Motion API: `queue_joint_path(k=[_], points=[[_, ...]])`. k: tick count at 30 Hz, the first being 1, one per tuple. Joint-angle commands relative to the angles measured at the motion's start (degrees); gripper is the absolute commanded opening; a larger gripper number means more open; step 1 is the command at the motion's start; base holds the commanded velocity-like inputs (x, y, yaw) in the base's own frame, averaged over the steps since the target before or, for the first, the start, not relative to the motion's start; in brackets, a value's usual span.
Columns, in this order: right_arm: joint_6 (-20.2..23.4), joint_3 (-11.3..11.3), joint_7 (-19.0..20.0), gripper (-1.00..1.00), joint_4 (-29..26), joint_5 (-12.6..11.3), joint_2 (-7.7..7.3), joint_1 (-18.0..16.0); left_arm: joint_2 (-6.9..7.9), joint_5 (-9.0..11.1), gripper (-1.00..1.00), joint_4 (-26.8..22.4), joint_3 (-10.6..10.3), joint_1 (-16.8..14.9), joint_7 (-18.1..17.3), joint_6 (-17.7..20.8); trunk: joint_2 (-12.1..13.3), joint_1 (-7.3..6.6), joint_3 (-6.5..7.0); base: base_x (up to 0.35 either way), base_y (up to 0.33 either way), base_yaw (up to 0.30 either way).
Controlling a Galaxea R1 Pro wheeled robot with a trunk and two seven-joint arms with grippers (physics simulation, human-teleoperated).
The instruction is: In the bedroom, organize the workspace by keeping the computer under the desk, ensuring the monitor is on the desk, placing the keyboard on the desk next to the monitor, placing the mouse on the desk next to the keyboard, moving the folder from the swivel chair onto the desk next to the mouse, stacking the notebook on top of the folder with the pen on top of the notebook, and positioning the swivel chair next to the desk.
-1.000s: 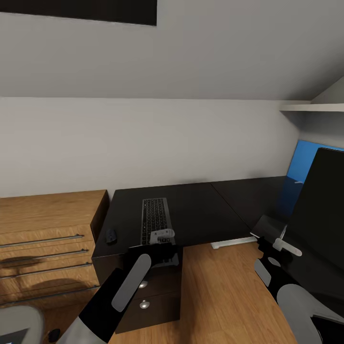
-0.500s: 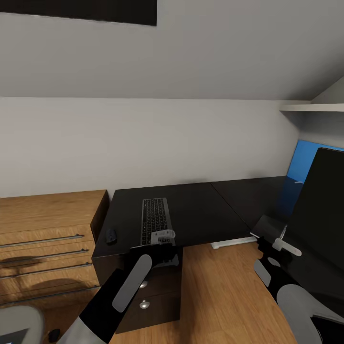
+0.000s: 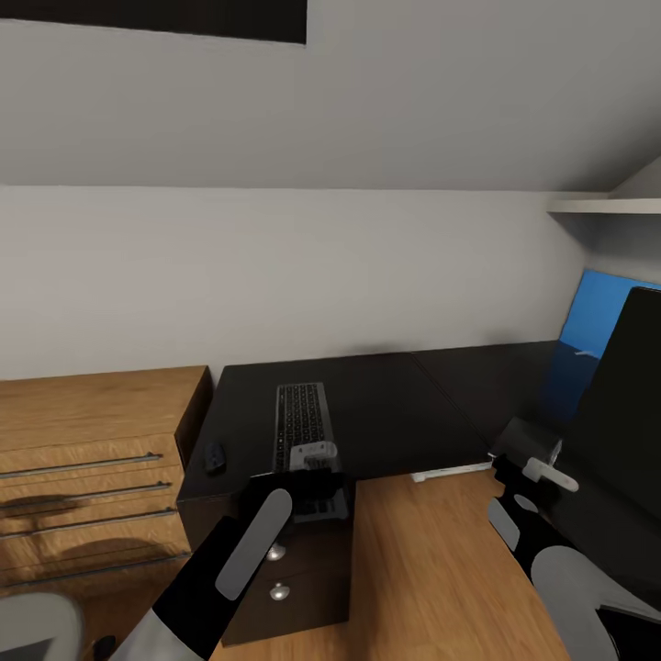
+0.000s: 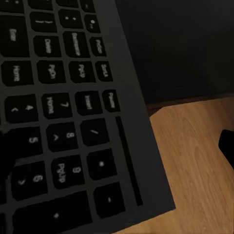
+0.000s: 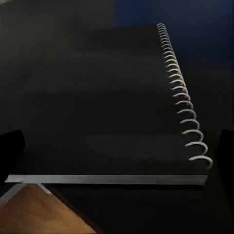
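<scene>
In the head view the whole scene has slid a little to the right since a second ago, the monitor [image 3: 633,413] and the blue panel behind it most of all, while both arms sit at the same spots in the frame. That looks like the camera turning, not things moving. The keyboard [image 3: 300,422] lies lengthwise on the desk [image 3: 395,404], with the mouse [image 3: 214,456] just beside it. The left gripper [image 3: 312,459] hovers at the keyboard's near end. The right gripper [image 3: 528,477] is at the desk's edge by the notebook [image 3: 531,442]. In the left wrist view the keyboard [image 4: 63,97] is close below, one corner overhanging the desk edge above the floor. The fingers [image 4: 228,146] sit at opposite sides of the frame, spread and clamped on nothing. In the right wrist view the notebook [image 5: 107,107] lies flat on the desk, spiral along one side. The fingers [image 5: 10,146] are spread here too, with nothing held. I judge that nothing has been placed in this last second; the robot is only re-aiming.
</scene>
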Motion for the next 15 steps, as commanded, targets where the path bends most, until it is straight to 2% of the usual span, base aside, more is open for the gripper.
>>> queue_joint_path(k=[1,7,15], points=[[-0.1,-0.1,0.7,1.00,2.1,-1.9,0.03,0.0,0.00,0.6,1.00,0.0,-0.1,-0.1,0.6,0.0,0.0,0.03,-0.11,0.260,0.000,0.141],[-0.1,-0.1,1.6,1.00,2.1,-1.9,0.08,0.0,0.00,0.6,1.00,0.0,-0.1,-0.1,0.6,0.0,0.0,0.03,-0.44,0.156,0.000,0.167],[-0.1,-0.1,1.8,1.00,2.1,-1.9,0.10,0.0,0.00,0.6,1.00,0.0,-0.1,-0.1,0.6,0.0,0.0,0.03,-0.94,0.025,0.000,0.184]])
